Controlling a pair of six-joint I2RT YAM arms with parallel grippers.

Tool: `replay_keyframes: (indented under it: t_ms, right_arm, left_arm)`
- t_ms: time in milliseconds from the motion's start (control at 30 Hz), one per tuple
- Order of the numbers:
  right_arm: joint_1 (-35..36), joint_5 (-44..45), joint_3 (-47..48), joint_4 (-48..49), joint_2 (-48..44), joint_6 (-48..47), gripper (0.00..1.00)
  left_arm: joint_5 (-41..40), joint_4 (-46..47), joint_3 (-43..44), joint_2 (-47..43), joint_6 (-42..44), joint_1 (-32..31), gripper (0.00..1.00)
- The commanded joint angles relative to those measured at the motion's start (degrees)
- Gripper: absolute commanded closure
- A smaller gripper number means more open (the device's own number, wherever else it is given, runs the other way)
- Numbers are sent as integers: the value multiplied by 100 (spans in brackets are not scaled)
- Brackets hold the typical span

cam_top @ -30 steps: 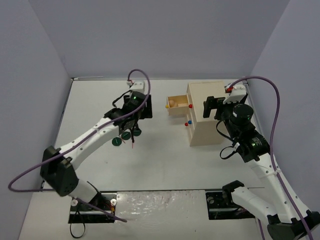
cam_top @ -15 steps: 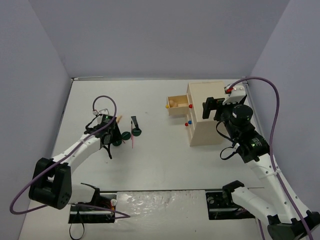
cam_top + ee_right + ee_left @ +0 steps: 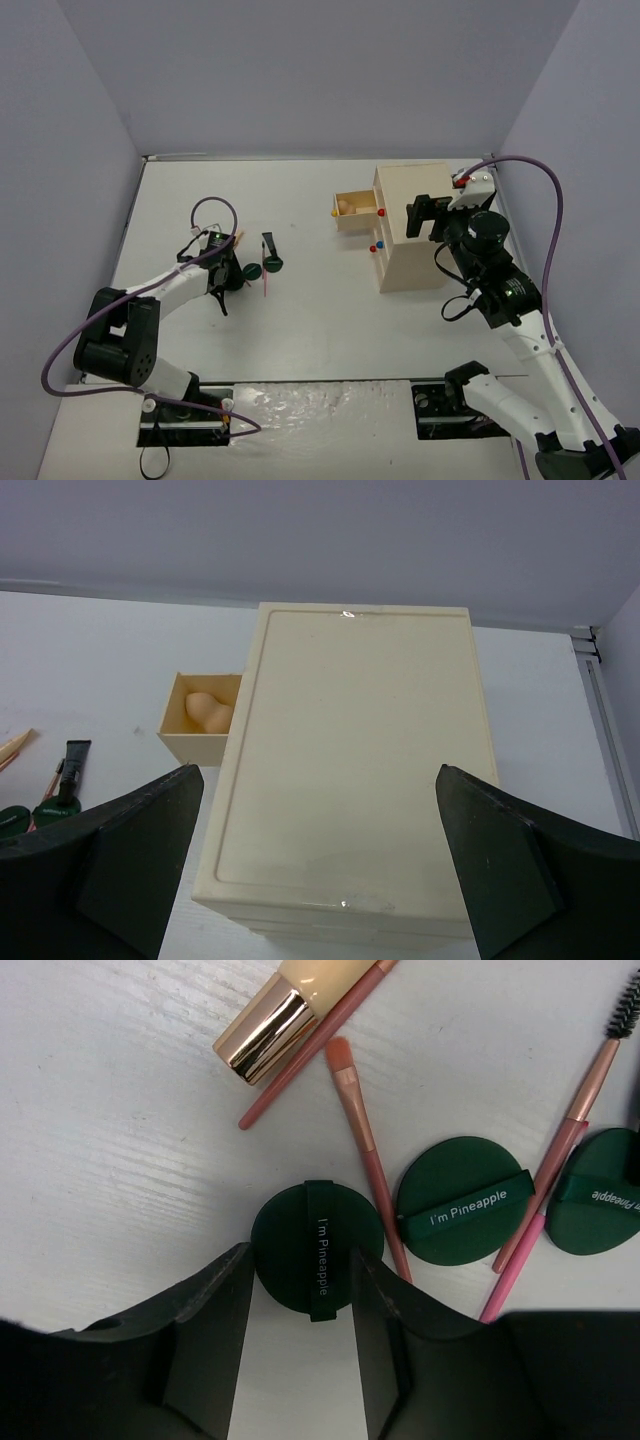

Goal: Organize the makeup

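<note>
Top: beige drawer box, one drawer pulled out, rounded peach sponge inside. Left wrist: my left gripper straddles a flat round dark-green puff lying on the table; I cannot tell if it pinches. Right wrist: right gripper gapes empty over the box's smooth top.

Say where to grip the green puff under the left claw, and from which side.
Probably its rim, from straight above: the puff lies flat and round, so opposite edges suit the left claw, whose fingers straddle it.
</note>
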Motion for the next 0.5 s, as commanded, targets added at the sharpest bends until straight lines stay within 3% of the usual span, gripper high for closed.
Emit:
replay_keyframes:
  t_ms: [0,300,467]
  right_arm:
    - [35,42,12,482,-2,3,0]
    - [35,22,2,492,6,20,0]
    - [35,0,10,499,-16,29,0]
  left_arm:
    - [107,292,-96,87,-203,51,67]
    - [52,37,-370,-407,-384,51,100]
    - [103,-207,-188,-1380,-227,18,100]
